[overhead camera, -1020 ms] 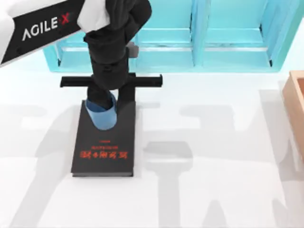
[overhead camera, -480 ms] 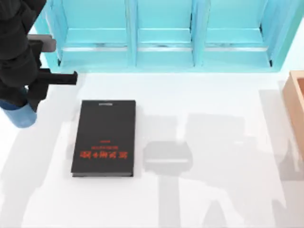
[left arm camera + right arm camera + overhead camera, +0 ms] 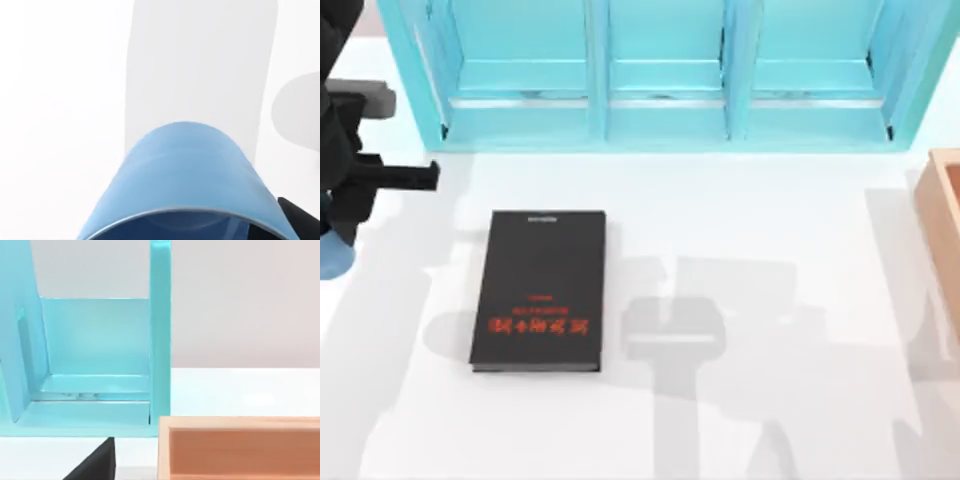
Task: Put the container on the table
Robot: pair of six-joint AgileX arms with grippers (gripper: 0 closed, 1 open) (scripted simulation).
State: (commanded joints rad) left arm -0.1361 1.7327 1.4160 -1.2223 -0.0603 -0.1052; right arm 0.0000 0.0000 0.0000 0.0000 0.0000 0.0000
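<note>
From above, the left gripper (image 3: 332, 235) sits at the far left edge of the table (image 3: 770, 300), partly cut off by the frame. Just below its black body a sliver of the container (image 3: 332, 260) shows, pale blue, well apart from the black book (image 3: 540, 290) and clear of the turquoise shelf unit (image 3: 660, 75) at the back. The cup appears pinched between the fingers, though only part of the fingers shows, so that is a judgement rather than a sight. The tan wooden box (image 3: 942, 230) stands at the right edge, far from the work.

In the left wrist view the container (image 3: 185, 185) fills the lower half, its tapered wall running away from the camera toward bare white table (image 3: 60, 75). Its base seems to hang above the surface, but the gap cannot be read surely here. To finish well, the arm should lower the cup straight down over this bare patch, keep it upright, and spread the fingers only once the base rests flat; letting go early would risk it tipping or rolling on its taper.

The right wrist view looks across the tan wooden box (image 3: 240, 447) to the turquoise shelf unit (image 3: 95, 360); the right arm is parked at the right, and its fingers' state I cannot tell.
</note>
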